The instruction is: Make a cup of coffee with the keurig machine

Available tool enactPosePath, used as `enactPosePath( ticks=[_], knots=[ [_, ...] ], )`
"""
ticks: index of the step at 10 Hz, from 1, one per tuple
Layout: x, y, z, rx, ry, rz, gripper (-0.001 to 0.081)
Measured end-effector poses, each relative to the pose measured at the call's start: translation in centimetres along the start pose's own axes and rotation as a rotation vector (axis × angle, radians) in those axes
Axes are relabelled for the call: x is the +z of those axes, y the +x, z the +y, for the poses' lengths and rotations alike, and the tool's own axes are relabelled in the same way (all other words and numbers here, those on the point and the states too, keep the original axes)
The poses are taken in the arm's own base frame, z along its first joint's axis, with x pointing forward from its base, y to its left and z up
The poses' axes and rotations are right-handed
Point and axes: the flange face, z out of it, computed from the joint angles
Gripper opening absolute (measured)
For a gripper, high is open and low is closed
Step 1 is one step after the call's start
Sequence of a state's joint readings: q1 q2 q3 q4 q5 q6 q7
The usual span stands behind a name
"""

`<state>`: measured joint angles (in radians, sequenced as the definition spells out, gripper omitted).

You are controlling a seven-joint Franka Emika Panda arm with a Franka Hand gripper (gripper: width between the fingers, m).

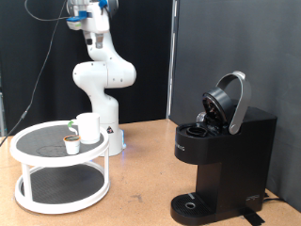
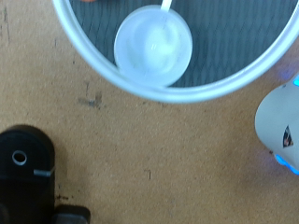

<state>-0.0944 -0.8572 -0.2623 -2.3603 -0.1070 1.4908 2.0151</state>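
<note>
Nearest the exterior camera stands the keurig machine (image 1: 223, 155), a black boxy brewer of matte plastic on the wooden table (image 1: 141, 188), its rounded hinged lid tipped up and open so the pod chamber is exposed, and its round drip base (image 1: 191, 204) bare, with nothing standing on it. Well apart from the machine, toward the exterior view's left, is a white two-tier round stand (image 1: 58, 165) with dark mesh shelves and a smooth tubular rim. On its upper shelf sits the cup (image 1: 87, 127), a plain glossy white cylinder, and touching or just beside it, on the side away from the machine, a smaller white pod (image 1: 71, 143) with a brownish top. Farther back than the stand, against a black curtain, rises the white jointed arm, its gripper (image 1: 92, 40) high above the cup and well clear of everything. The wrist view looks straight down into the cup (image 2: 153, 45), showing its pale, empty interior inside the stand's white rim (image 2: 168, 91), with a corner of the machine (image 2: 28, 177) off to one side; the fingers themselves do not show there, but in the exterior view, small as they are, the claw is open. Judging by the open lid, bare drip base and untouched cup and pod, the work looks to be at its start, with the arm poised over the stand; any pickup there calls for a careful descent, since cup and pod sit so close together.
</note>
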Motion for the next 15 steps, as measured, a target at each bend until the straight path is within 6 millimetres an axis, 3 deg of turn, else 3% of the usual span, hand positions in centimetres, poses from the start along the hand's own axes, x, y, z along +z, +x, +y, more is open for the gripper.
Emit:
enactPosePath(
  ticks=[3, 7, 12, 15],
  knots=[
    [-0.2, 4.2, -1.6, 0.065, 0.014, 0.000, 0.0734],
    [-0.9, 7.3, -3.5, 0.124, 0.053, -0.024, 0.0734],
    [-1.1, 8.6, -4.6, 0.132, 0.051, -0.029, 0.0734],
    [-0.7, 8.1, -5.0, -0.013, 0.039, -0.093, 0.0734]
  ],
)
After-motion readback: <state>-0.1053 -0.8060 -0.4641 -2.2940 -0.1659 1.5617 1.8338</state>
